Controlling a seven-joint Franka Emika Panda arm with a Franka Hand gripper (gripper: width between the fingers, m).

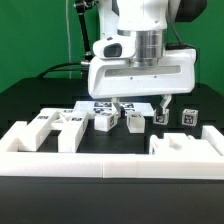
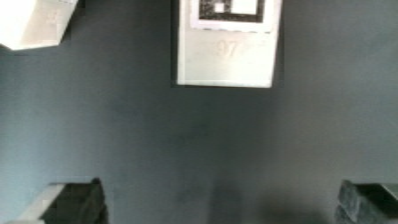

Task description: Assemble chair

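Observation:
The chair lies in loose white pieces with black-and-white tags, set in a row across the dark table: two square blocks (image 1: pixel 105 121) (image 1: pixel 133 120), another block (image 1: pixel 187 116) toward the exterior view's right, and chunkier pieces (image 1: pixel 60 121) toward its left. My gripper (image 1: pixel 141 107) hangs open just above the middle of the row and holds nothing. In the wrist view, a long white tagged piece (image 2: pixel 228 42) lies ahead of the open gripper (image 2: pixel 222 203). Only bare table shows between the dark fingertips (image 2: pixel 75 203). A second white piece (image 2: pixel 36 22) shows at the corner.
A low white border wall (image 1: pixel 110 165) runs along the table's front, with raised blocks on the exterior view's left (image 1: pixel 28 136) and right (image 1: pixel 186 147). A flat white tagged panel (image 1: pixel 93 104) lies behind the row, partly hidden by the gripper body.

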